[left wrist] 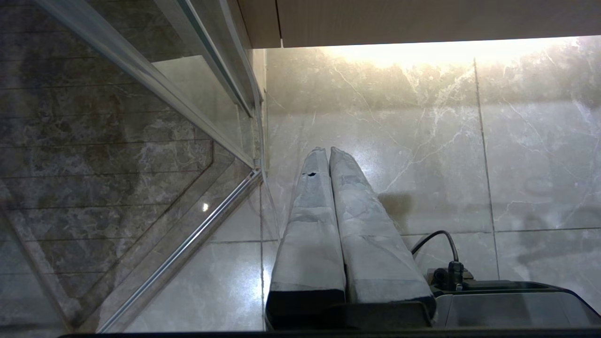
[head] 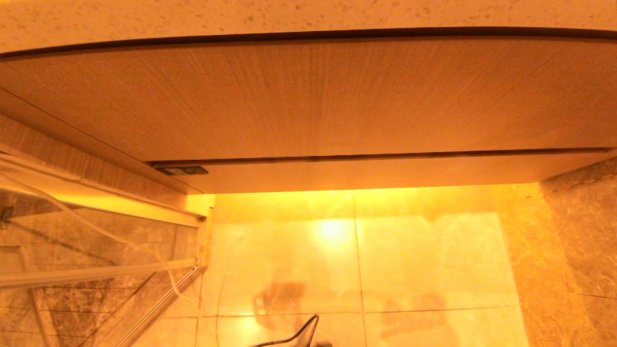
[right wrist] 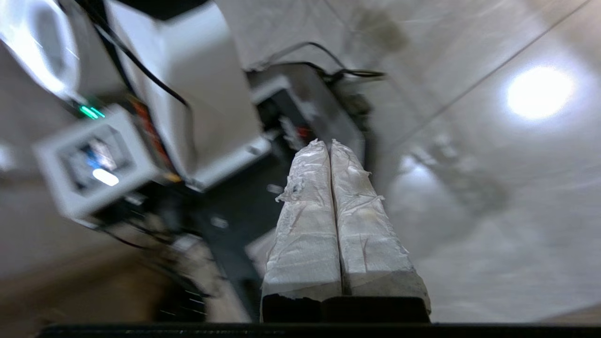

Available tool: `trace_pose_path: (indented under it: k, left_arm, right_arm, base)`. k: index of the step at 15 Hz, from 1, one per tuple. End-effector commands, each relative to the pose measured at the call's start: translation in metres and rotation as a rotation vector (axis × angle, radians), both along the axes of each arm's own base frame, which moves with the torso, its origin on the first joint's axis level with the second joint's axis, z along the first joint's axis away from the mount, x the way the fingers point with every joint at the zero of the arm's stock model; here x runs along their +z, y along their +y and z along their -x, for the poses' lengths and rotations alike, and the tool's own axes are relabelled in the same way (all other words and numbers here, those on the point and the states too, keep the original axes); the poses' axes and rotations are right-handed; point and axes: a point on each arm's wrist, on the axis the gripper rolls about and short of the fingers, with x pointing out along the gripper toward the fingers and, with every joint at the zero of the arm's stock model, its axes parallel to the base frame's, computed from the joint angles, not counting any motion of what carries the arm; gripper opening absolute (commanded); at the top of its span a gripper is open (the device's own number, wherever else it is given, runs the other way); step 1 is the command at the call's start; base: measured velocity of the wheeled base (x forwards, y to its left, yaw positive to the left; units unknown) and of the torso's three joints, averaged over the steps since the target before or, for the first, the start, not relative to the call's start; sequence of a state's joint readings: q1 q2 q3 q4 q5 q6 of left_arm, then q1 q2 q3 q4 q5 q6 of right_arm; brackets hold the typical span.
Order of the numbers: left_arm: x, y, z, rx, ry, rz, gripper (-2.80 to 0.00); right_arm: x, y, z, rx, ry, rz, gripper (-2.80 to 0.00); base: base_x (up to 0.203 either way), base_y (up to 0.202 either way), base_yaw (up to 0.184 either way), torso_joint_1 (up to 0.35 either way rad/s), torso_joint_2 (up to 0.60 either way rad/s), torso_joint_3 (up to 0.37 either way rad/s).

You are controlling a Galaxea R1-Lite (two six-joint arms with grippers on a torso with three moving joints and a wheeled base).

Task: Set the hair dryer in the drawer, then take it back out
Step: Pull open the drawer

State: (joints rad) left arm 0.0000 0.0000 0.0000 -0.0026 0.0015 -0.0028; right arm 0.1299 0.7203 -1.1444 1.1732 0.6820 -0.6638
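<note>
— Where is your right hand, and what is in it?

— My right hand is pressed fully together, its two wrapped fingers flat against each other with nothing between them. In its wrist view it points toward my own white body and black base, above the pale tiled floor.

— And the left one?

— My left hand is parked, fingers together and empty, pointing down at the marble floor tiles beside a glass panel in a metal frame.

— Where is the drawer?

— In the head view the drawer is the low wood-grain strip across the middle of the frame, pushed in flush under the taller wood panel. A speckled worktop runs along the top edge.

— The hair dryer?

— I cannot see it in any view.
</note>
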Motion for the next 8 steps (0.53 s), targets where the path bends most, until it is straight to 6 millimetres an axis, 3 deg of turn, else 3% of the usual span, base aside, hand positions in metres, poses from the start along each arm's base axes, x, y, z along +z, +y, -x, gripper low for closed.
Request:
trace_pose_path:
  k: [1, 5, 8]
  left_arm:
    - [0.000, 0.000, 0.000, 0.000, -0.001, 0.000, -2.80]
    - [0.000, 0.000, 0.000, 0.000, -0.001, 0.000, -2.80]
    - [0.000, 0.000, 0.000, 0.000, -0.001, 0.000, -2.80]
  right_arm:
    - [0.001, 0.001, -0.015, 0.064, -0.106, 0.174, -2.80]
    - [-0.007, -0.004, -0.020, -0.015, -0.263, 0.441, -2.80]
    - [-0.012, -0.008, -0.031, -0.062, -0.372, 0.735, -2.80]
  base:
    - [0.000, 0.000, 0.000, 0.000, 0.00, 0.000]
    - [0.000, 0.000, 0.000, 0.000, 0.00, 0.000]
    - [0.000, 0.000, 0.000, 0.000, 0.00, 0.000]
